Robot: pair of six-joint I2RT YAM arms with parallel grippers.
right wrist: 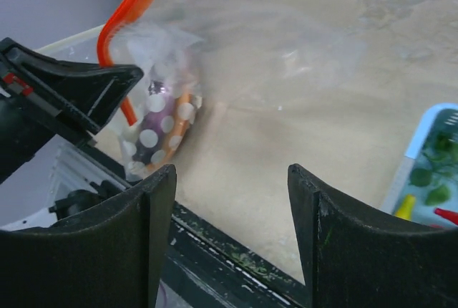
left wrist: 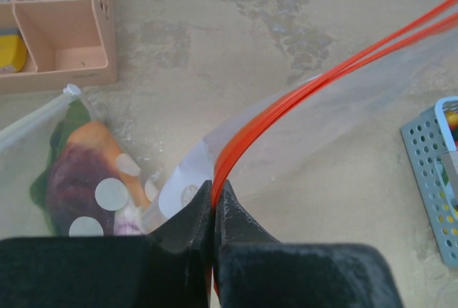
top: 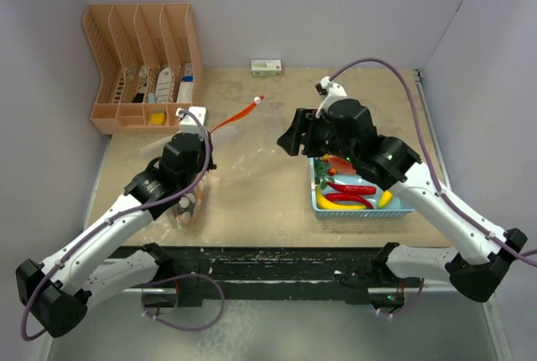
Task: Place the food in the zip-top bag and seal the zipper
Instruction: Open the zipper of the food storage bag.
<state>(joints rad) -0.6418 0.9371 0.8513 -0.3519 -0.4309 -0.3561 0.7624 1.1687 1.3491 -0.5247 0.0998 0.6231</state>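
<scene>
My left gripper (left wrist: 213, 192) is shut on the red-orange zipper (left wrist: 286, 104) of the clear dotted zip-top bag (left wrist: 336, 129), holding it above the table. The zipper (top: 239, 114) runs up and right from the left gripper (top: 205, 130). The bag's lower part (top: 189, 203) hangs by the table's front edge with a purple, orange and green food piece (left wrist: 79, 172) inside. More food lies in the light blue basket (top: 362, 211): red chili peppers (top: 352, 187), yellow pieces (top: 340, 203), green leaves (top: 323, 178). My right gripper (top: 291, 138) hovers open and empty left of the basket, facing the bag (right wrist: 161, 132).
A peach desk organizer (top: 143, 67) with small items stands at the back left. A small white box (top: 266, 66) lies by the back wall. Walls close in the table on three sides. The black front rail (right wrist: 236, 258) runs along the table's front edge.
</scene>
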